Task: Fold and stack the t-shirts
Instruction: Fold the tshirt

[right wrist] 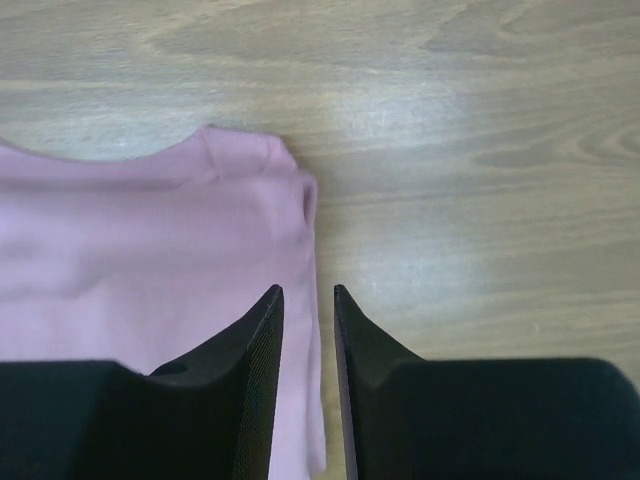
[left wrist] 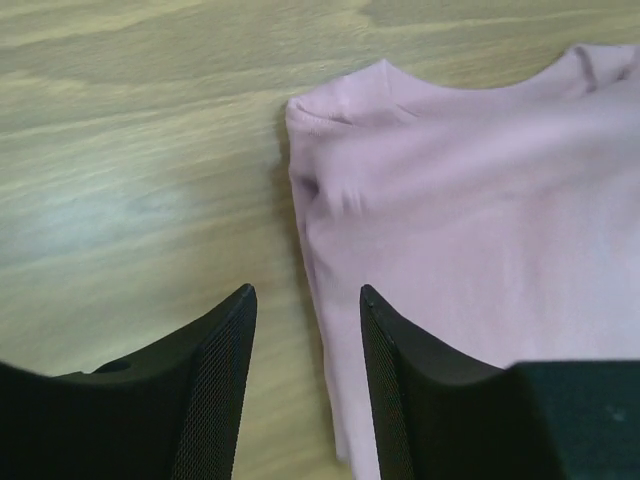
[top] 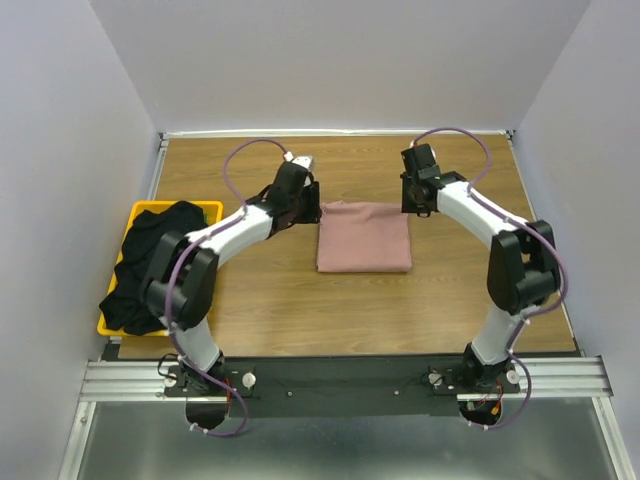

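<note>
**Toward the far edge of the table, mid-width: one shirt folded, more waiting**

1. Pink shirt (top: 363, 236). Folded into a flat rectangle on the table (top: 270, 310), collar end toward the far edge. It lies between the two grippers.

2. Left gripper (left wrist: 305, 295). Jaws well apart with nothing between them. It sits at the shirt's far-left corner, one finger over the cloth edge and the other over bare wood. Whether it touches the cloth cannot be told.

3. Right gripper (right wrist: 308, 290). Jaws only a little apart and holding nothing. It straddles the shirt's side edge at the far-right corner.

4. Black heap (top: 150, 260). Crumpled dark cloth in the basket (top: 215, 208) at the table's left edge, spilling over its near rim. How many shirts it holds cannot be told.

Hazards, as judged:
- A fingertip catching the top layer as either arm lifts away would peel the fold open or skew the rectangle.
- The left arm must cross to the basket, and a low sweep could drag the pink corner with it.
- Pulling the overhanging black cloth may tug the light basket along or bring out more than one shirt.
- Laying the next fold on top carelessly could shove the pink shirt out of square.
</note>
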{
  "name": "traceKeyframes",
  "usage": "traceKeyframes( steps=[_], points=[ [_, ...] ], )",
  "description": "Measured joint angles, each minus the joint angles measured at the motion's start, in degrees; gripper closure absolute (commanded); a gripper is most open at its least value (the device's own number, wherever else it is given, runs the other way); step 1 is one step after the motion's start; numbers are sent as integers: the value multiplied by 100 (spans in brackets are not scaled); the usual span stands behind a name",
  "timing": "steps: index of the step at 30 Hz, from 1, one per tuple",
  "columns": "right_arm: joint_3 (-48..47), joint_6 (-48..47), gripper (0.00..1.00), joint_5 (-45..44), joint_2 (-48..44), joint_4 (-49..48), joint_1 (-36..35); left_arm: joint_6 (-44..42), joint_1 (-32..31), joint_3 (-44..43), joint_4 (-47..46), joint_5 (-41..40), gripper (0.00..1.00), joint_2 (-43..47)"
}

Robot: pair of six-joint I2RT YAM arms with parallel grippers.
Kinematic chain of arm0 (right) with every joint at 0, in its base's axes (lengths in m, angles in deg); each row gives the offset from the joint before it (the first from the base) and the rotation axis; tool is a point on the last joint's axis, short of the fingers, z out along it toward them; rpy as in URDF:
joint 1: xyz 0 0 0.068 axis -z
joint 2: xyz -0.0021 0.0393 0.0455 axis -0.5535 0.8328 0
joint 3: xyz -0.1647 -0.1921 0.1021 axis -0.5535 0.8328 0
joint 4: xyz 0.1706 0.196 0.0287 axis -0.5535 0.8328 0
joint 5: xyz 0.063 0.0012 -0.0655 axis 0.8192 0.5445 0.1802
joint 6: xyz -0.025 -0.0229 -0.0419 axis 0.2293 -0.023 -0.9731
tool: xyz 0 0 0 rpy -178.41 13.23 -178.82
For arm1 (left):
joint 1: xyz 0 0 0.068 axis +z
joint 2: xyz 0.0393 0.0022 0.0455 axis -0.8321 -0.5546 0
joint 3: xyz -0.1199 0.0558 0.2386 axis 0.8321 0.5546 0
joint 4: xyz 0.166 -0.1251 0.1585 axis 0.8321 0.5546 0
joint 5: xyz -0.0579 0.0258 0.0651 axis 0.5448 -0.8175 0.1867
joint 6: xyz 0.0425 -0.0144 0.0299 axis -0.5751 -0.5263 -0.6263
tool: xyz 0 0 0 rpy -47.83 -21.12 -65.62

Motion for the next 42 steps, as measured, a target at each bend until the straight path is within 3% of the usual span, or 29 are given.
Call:
traceKeyframes(
  steps=[5,8,10,14,22,27,34,42],
  points=[
    [835,44,67,527,-1145,-577,120,-17,-24,1126,-876,118,55,1464],
    [1322,107,67,1349,-1591,-1110,348,0,-76,1508,-1532,496,62,1626],
    [1574,223,67,2039,-1615,-1602,501,87,-92,1646,-1930,820,69,1425],
    [1937,568,67,3292,-1246,-2575,697,208,-96,1543,-2369,1366,71,702],
    [2122,1517,67,5366,503,-4822,1342,466,166,31,-2874,2072,74,-1178],
    [2068,2090,67,6002,1320,-5724,1751,678,601,-494,-3067,2363,74,-1860],
    [1727,2588,63,6301,1735,-6373,2100,894,918,-549,-3202,2625,74,-2173],
    [1899,3093,51,6511,1397,-6614,2275,990,1060,-323,-3397,2660,70,-1943]
  ],
)
